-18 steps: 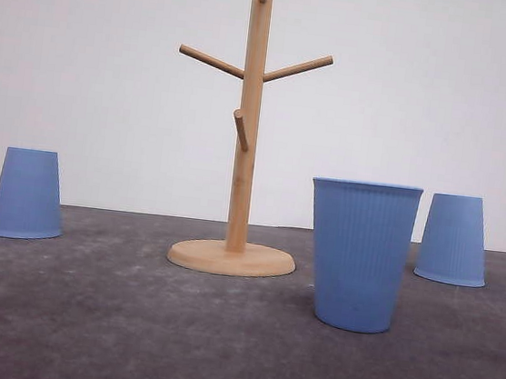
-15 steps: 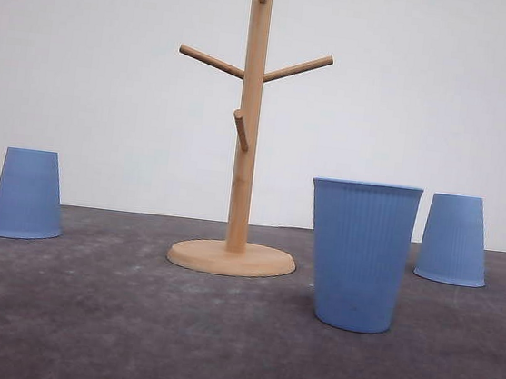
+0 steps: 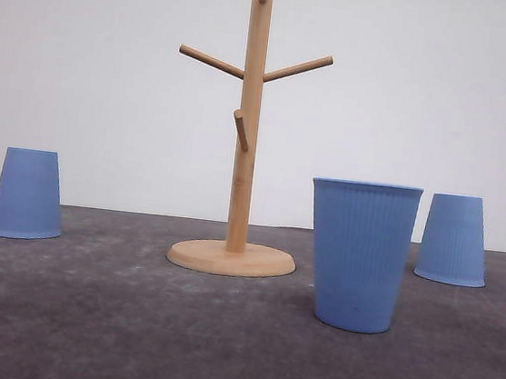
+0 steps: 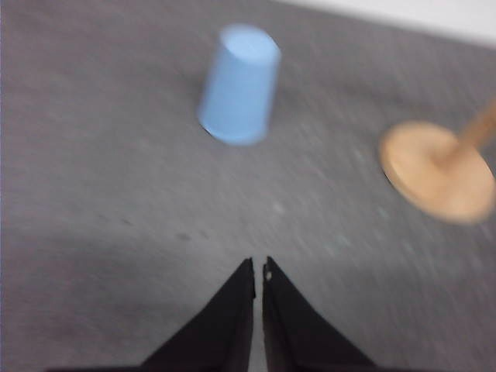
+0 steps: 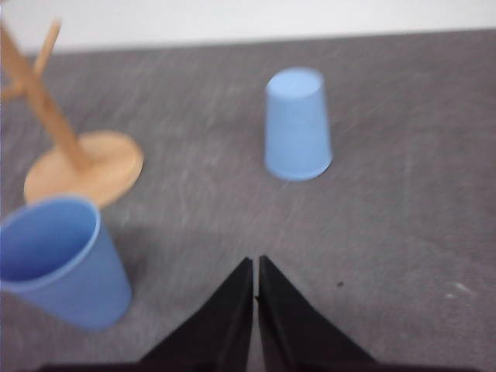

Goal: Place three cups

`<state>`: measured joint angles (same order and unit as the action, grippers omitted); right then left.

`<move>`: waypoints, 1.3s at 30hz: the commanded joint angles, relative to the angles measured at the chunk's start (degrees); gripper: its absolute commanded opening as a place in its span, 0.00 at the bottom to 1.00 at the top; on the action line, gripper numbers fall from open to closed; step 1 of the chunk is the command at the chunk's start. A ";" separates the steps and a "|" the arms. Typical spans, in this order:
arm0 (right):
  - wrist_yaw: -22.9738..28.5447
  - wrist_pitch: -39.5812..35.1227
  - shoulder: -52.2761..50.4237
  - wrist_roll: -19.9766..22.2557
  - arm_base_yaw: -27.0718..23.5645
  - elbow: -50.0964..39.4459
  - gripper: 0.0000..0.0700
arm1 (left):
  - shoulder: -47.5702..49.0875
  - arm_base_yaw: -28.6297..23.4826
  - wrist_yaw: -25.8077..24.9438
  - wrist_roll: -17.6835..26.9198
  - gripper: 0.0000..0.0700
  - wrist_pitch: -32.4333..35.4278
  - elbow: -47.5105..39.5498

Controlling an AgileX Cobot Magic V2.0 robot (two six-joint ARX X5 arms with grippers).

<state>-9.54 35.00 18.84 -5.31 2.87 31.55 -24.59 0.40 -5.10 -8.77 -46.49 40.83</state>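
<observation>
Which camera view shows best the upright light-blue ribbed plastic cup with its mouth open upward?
The front view: the upright light-blue ribbed cup is sharp, whole, right of the wooden peg stand. The right wrist view shows it blurred at the edge, looking into its mouth. The left wrist view has another, inverted cup.

A plain white wall (image 3: 428,100) rises behind the dark grey, mottled table (image 3: 127,331); light is even.

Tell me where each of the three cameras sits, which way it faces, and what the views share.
Front: low at table height, facing forward at wooden peg stand; no robot part visible.
Left wrist: above shut left gripper, facing inverted light-blue ribbed plastic cup.
Right wrist: above shut right gripper, facing upright cup and inverted cup.
All share the stand.
</observation>
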 commanded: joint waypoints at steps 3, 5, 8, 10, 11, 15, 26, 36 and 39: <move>-2.71 -0.49 4.28 7.09 0.00 0.79 0.01 | -4.56 0.14 -6.46 8.46 0.00 -0.24 1.92; -3.48 -1.07 6.05 8.55 0.38 0.79 0.01 | -5.91 2.34 -6.90 9.49 0.00 0.83 1.98; -3.55 -2.71 6.88 9.25 2.89 0.79 0.01 | -6.90 7.27 -6.34 13.58 0.00 2.63 1.98; -3.56 -3.85 6.92 10.29 5.07 0.79 0.01 | -7.38 10.76 -5.75 17.68 0.00 3.09 1.98; -3.56 -4.36 6.92 11.38 6.26 0.79 0.01 | -7.67 12.33 -5.39 19.40 0.00 3.06 1.98; -3.56 -5.17 6.92 14.77 9.30 0.79 0.01 | -8.38 15.29 -5.25 21.17 0.00 3.02 1.98; -3.32 -5.44 6.88 14.75 9.75 0.79 0.53 | -8.34 15.47 -5.23 13.39 0.57 3.07 1.98; -3.33 -5.44 6.90 14.75 9.75 0.79 0.53 | -12.48 15.09 5.52 -5.08 0.58 1.81 4.00; -3.35 -5.44 6.90 14.75 9.75 0.79 0.53 | -17.77 14.23 5.76 -5.86 0.58 0.36 7.23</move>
<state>-13.08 30.39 25.58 9.15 12.43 31.57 -40.81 14.67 0.30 -12.18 -46.29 46.56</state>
